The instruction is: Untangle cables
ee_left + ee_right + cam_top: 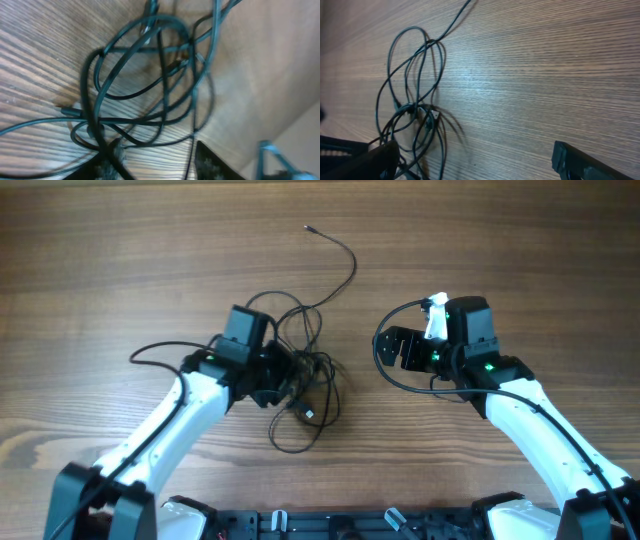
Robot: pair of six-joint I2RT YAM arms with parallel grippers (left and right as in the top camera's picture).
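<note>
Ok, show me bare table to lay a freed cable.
Free: the far-left stretch of the brown wooden table, and the far right beyond the right gripper. Crowded: the middle, where the knotted thin black cables sit at the left gripper, one strand trailing farther out.

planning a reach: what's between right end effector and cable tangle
Bare wooden table and the arm's own thick cable loop by the right end effector; overhead view.
</note>
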